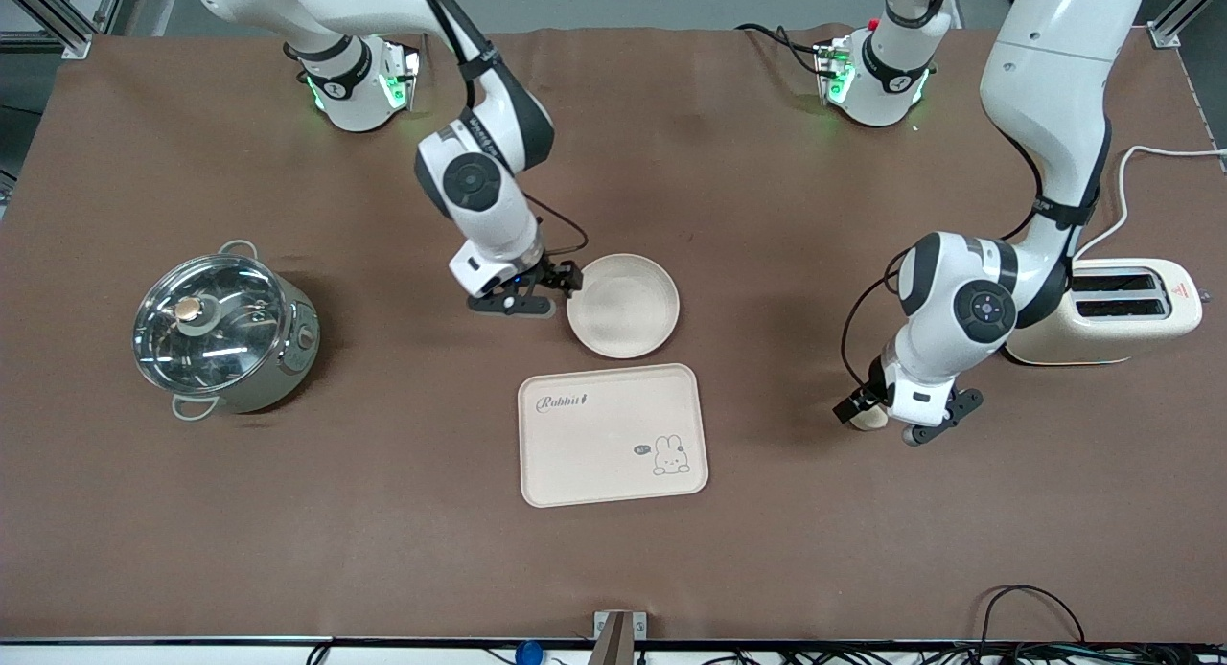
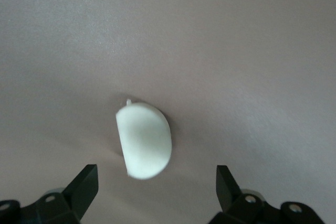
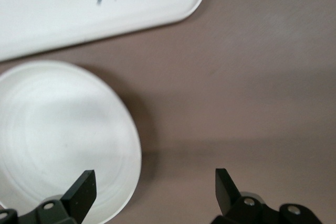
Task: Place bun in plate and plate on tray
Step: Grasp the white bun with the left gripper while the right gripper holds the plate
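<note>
Bun (image 2: pixel 143 140) lies bare on the brown tabletop (image 1: pixel 786 512) toward the left arm's end, near the toaster (image 1: pixel 1112 310); it sits on neither plate nor tray.

Going from the right arm's end of the tabletop to the left arm's:

- Steel pot with glass lid (image 1: pixel 222 332), toward the right arm's end, well apart from the rest.
- Right claw (image 1: pixel 546 291), low over the tabletop just beside the plate's rim. Fingers (image 3: pixel 81 192) apart, holding nothing; one finger sits over the plate's edge, the other over bare cloth.
- Plate (image 1: pixel 623 305), round, cream, mid-table, resting on the cloth. Farther from the front camera than the tray, close to it but not touching.
- Tray (image 1: pixel 613 435), rectangular, "Rabbit" script and rabbit drawing face up, nearer the front edge than the plate.
- Left claw (image 1: pixel 896 424), low over the bun. Fingers (image 2: pixel 84 184) spread wide, one to each side of the bun, neither touching it.
- Toaster, cream, two slots, at the left arm's end.
</note>
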Tool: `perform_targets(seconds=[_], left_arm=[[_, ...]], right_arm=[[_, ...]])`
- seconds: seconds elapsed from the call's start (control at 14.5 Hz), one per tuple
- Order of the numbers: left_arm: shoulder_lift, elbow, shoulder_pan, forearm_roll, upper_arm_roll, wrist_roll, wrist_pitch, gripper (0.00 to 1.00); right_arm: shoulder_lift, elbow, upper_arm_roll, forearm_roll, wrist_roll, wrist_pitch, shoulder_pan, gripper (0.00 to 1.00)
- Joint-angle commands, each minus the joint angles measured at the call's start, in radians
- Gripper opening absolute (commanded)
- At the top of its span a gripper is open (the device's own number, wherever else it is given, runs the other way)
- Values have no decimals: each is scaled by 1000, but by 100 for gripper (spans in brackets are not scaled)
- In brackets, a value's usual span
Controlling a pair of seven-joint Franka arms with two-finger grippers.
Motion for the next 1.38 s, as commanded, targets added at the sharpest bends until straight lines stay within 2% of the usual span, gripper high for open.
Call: perform_targets(seconds=[0.0,0.14,0.21,0.41,0.48,0.69,0.83,0.89,1.03,1.17,1.31], left_arm=[[61,61,8,2,4,-10,-2,92],[100,92,6,2,4,-11,-2,83],[107,96,6,2,4,-11,-2,75],[117,105,6,2,4,-9,-3,37],[112,104,6,2,4,-11,-6,31],[78,95,-9,1,-25,-95,-40,28],[43,101,-35,2,-103,-204,-122,28],[19,101,-69,2,-123,-247,-143,28],[-6,101,-147,2,-130,-330,-158,29],[1,102,-251,1,-128,-438,-158,29],[23,104,-328,2,-130,-557,-155,30]], right_arm=[[38,-9,-10,16,42,83,44,100],[65,-4,-10,16,58,114,52,100],[65,-4,-10,16,58,114,52,100],[84,1,-10,16,58,123,52,92],[89,2,-10,16,58,126,49,87],[109,13,-10,16,59,157,45,63],[132,27,-10,16,58,175,43,49],[138,36,-10,16,58,177,41,47],[140,37,-12,16,58,177,35,30],[143,39,-12,14,56,183,31,16],[144,39,-12,14,56,194,29,7]])
